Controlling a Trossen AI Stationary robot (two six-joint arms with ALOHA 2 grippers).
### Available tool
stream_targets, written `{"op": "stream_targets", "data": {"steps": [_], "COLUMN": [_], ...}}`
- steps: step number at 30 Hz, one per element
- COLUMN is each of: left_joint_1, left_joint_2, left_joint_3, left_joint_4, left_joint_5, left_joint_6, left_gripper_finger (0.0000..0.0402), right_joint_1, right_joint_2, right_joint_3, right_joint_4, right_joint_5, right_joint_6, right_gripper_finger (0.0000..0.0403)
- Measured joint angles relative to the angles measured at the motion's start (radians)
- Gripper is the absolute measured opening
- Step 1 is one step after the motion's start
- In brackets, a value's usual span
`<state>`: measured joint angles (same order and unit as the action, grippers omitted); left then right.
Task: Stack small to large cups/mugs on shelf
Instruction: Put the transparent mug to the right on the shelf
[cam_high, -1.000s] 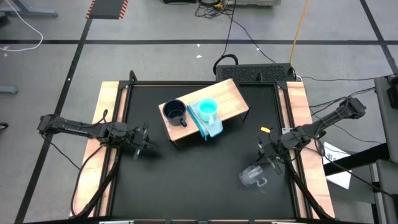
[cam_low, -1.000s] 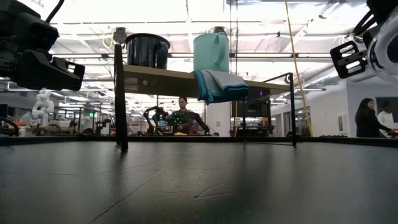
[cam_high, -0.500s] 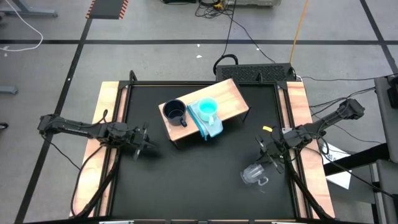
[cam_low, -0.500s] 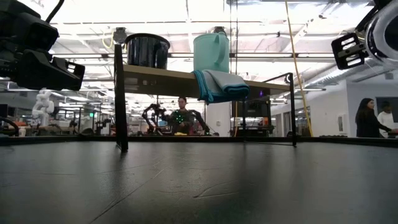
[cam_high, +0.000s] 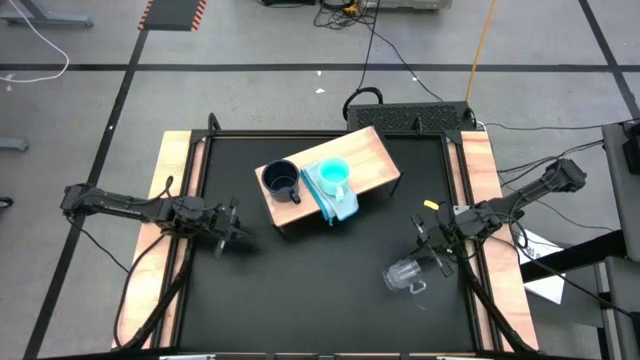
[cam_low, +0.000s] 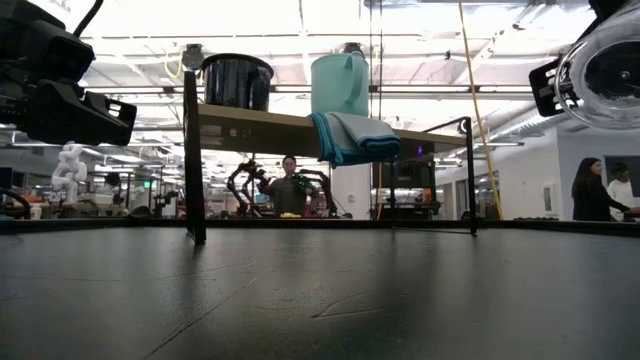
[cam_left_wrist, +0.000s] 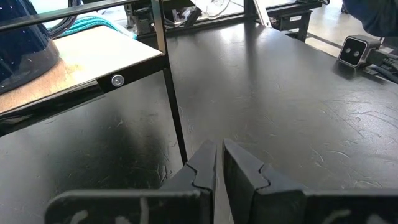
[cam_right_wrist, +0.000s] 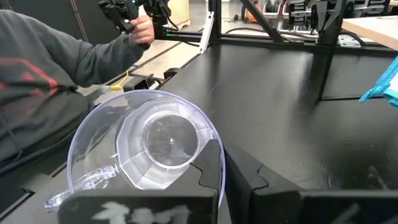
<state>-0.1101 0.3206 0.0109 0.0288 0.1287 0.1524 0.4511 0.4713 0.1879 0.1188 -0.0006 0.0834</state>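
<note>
Glass mug (cam_high: 402, 274) (airborne) in right claw (cam_high: 437, 252), near table edge (cam_high: 478, 200)

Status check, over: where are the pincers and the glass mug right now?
Right pincer shut on clear glass mug, lifted off the table. Left pincer shut, empty, parked left of shelf. Path looks open.

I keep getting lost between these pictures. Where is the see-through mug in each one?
High view: clear mug, lower right, at the right gripper.
Low view: upper right corner.
Left wrist view: not in it.
Right wrist view: lower left.
Shared landmark: the wooden shelf.
</note>
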Motion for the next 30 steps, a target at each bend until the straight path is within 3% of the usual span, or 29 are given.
{"op": "stream_targets", "data": {"steps": [16, 30], "left_joint_1": [0.000, 0.000], "left_joint_2": [0.000, 0.000], "left_joint_3": [0.000, 0.000], "left_joint_4": [0.000, -0.004], "left_joint_5": [0.000, -0.026], "left_joint_6": [0.000, 0.000], "left_gripper_finger": [0.0031, 0.0031], "right_joint_1": [-0.006, -0.147], "right_joint_2": [0.000, 0.000], "right_joint_3": [0.000, 0.000], "right_joint_4": [0.088, 0.162], "right_joint_5": [0.004, 0.004], "right_joint_6": [-0.029, -0.069], "right_gripper_finger": [0.0000, 0.0000]}}
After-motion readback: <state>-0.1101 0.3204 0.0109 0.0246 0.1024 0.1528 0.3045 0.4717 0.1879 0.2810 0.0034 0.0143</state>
